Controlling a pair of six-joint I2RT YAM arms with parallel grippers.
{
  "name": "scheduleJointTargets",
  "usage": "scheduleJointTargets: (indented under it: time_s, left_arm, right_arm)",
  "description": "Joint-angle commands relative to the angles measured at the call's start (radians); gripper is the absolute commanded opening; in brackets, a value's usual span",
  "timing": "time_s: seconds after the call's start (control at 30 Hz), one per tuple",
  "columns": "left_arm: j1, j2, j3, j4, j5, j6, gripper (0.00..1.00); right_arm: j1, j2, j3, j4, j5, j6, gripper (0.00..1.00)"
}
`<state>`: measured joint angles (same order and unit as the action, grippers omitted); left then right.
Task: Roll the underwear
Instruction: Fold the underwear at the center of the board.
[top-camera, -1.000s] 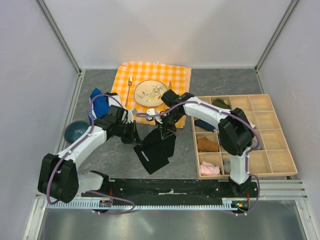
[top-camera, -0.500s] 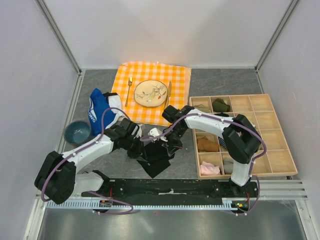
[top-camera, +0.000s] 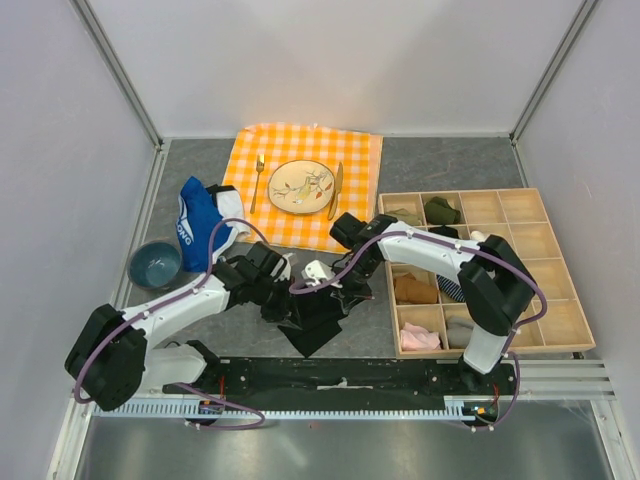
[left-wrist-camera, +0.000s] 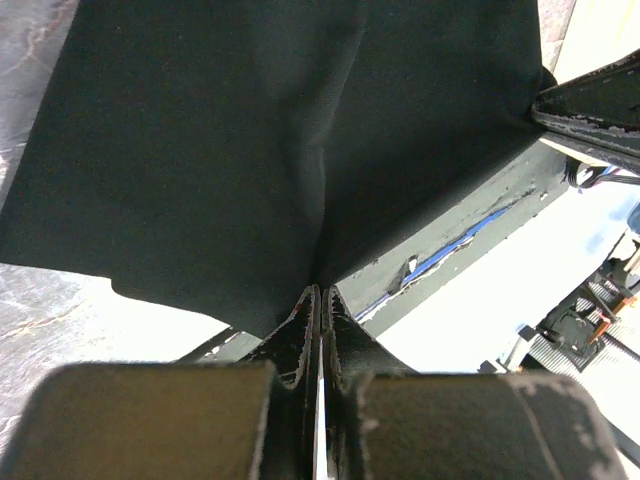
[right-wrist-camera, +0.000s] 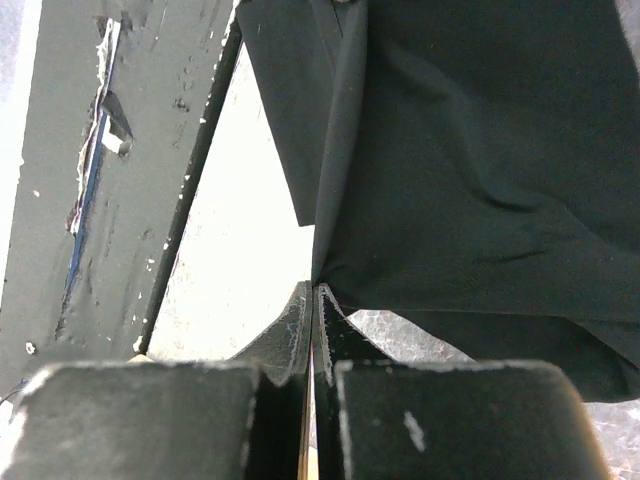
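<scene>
Clamping the underwear (top-camera: 313, 333) between them, left claw (left-wrist-camera: 320, 292) and right claw (right-wrist-camera: 313, 287) each pinch an edge, seemingly opposite sides.

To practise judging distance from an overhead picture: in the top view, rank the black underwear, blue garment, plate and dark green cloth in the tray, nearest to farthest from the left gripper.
1. Underwear: front centre, pinched in the left gripper.
2. Blue garment, back left, and plate, straight behind: too close to call.
3. Dark green cloth: far right, in the tray.
</scene>
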<state>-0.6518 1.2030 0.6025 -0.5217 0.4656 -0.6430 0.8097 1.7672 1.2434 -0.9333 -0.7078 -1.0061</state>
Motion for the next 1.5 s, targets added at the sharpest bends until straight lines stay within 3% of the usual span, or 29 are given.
scheduleJointTargets:
  time_s: [0.0,0.2,0.3,0.47,0.57,0.73,0.87,0.93,1.1,1.47]
  left_arm:
    - [-0.026,-0.003,-0.018,0.038,-0.010,-0.060,0.02]
    - [-0.055,0.039,-0.035,0.092,-0.013,-0.084,0.06]
    - [-0.075,0.067,-0.037,0.120,-0.005,-0.095,0.13]
    - [-0.086,0.046,-0.038,0.137,-0.011,-0.103,0.31]
    - [-0.088,-0.034,-0.030,0.095,-0.060,-0.103,0.40]
    - [-0.086,-0.196,-0.032,0.046,-0.221,-0.121,0.40]
    - [-0.072,-0.224,-0.069,0.100,-0.340,-0.142,0.37]
    - [-0.060,-0.208,-0.079,0.133,-0.381,-0.152,0.35]
    - [-0.006,-0.088,-0.095,0.262,-0.372,-0.144,0.30]
    - [0.058,-0.034,-0.179,0.344,-0.344,-0.135,0.27]
  right_arm:
    - [0.002,-0.009,-0.030,-0.002,-0.005,-0.040,0.01]
    - [0.016,0.021,-0.059,0.019,0.031,-0.037,0.01]
    - [0.016,0.037,-0.071,0.025,0.060,-0.038,0.03]
    - [0.014,0.020,-0.079,-0.007,0.071,-0.055,0.28]
    - [-0.003,-0.015,-0.047,-0.058,0.044,-0.058,0.34]
    - [-0.084,-0.035,0.080,-0.078,-0.024,0.007,0.34]
    - [-0.095,0.029,0.142,0.069,-0.083,0.240,0.24]
    - [-0.092,0.054,0.162,0.134,-0.096,0.325,0.23]
    - [-0.084,0.155,0.229,0.248,-0.044,0.477,0.23]
    - [-0.058,0.224,0.215,0.298,0.131,0.523,0.24]
